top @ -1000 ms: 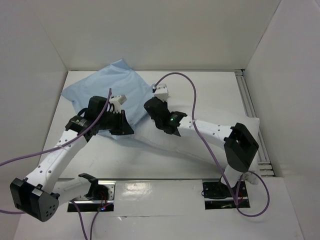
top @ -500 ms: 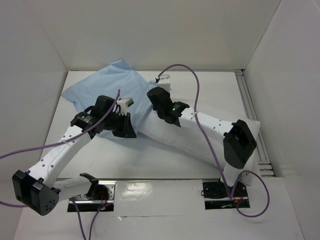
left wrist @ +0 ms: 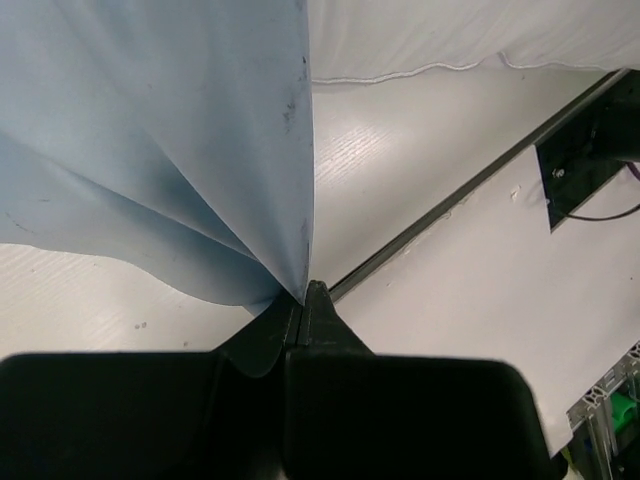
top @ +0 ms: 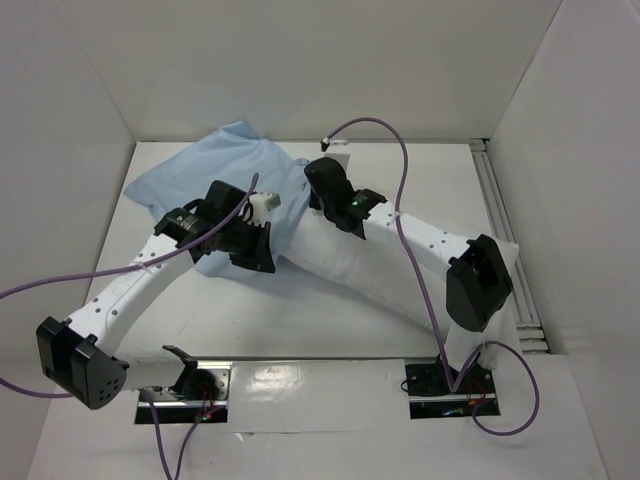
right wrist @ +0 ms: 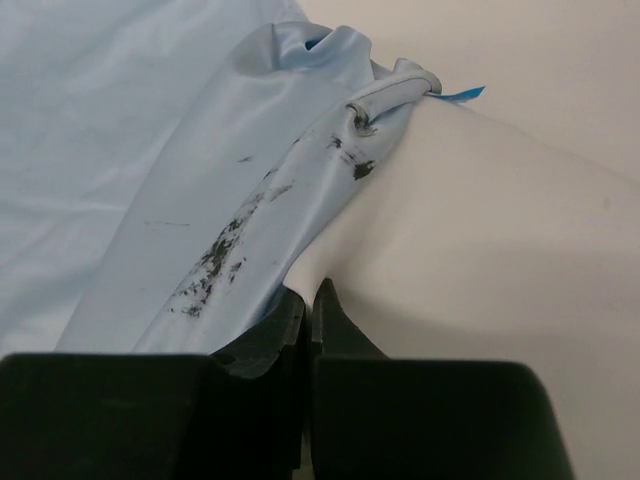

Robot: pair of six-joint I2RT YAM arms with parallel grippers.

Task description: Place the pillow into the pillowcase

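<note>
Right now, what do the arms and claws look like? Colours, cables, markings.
Left arm and right arm: white links, black joint housings, a purple cable along each. Green light near the right wrist. Left claw and right claw: matte black, wedge-shaped tips.

Robot lab: white-walled enclosure [top: 330,70], slotted rail [top: 497,230].

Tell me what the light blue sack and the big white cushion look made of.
Light blue wrinkly pillowcase: thin woven cloth, probably cotton or a blend, matte with a slight sheen; it hangs in soft folds. Plump white rectangular pillow: soft matte fabric shell over some filling, judging by its rounded bulge; the filling itself is hidden.
</note>
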